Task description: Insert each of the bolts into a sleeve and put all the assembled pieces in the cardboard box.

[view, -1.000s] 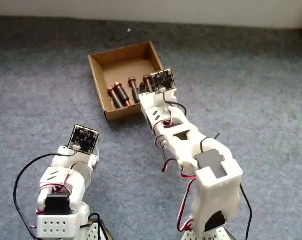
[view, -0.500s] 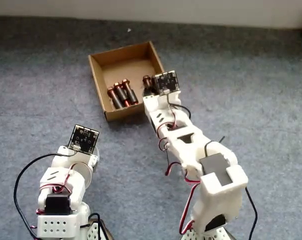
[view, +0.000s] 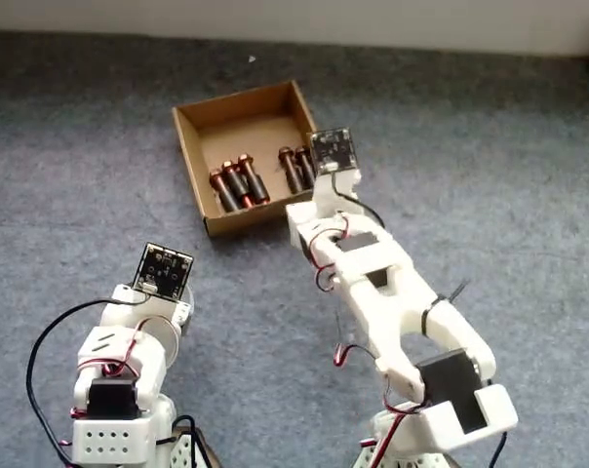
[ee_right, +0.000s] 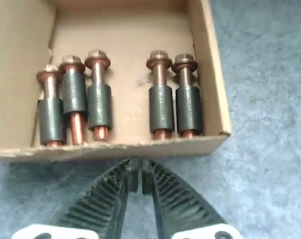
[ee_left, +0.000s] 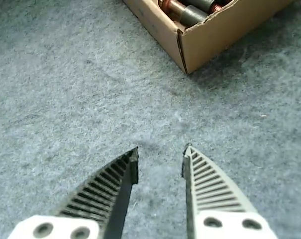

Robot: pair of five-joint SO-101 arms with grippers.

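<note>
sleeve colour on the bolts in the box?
Dark grey sleeves over copper-coloured bolts; best seen in the right wrist view.

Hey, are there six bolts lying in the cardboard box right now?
No, five bolts lie in the cardboard box, each through a dark sleeve, three in one cluster and two beside them.

1 cardboard box [ee_right: 210, 64]; 5 copper-coloured bolts [ee_right: 97, 62], counted as one set of three and one set of two; 5 dark sleeves [ee_right: 161, 107], one on each bolt; 5 assembled pieces [ee_right: 189, 109] in all; 2 arms [view: 373, 273]; 2 grippers, the left gripper [ee_left: 161, 152] and the right gripper [ee_right: 140, 169]
</note>
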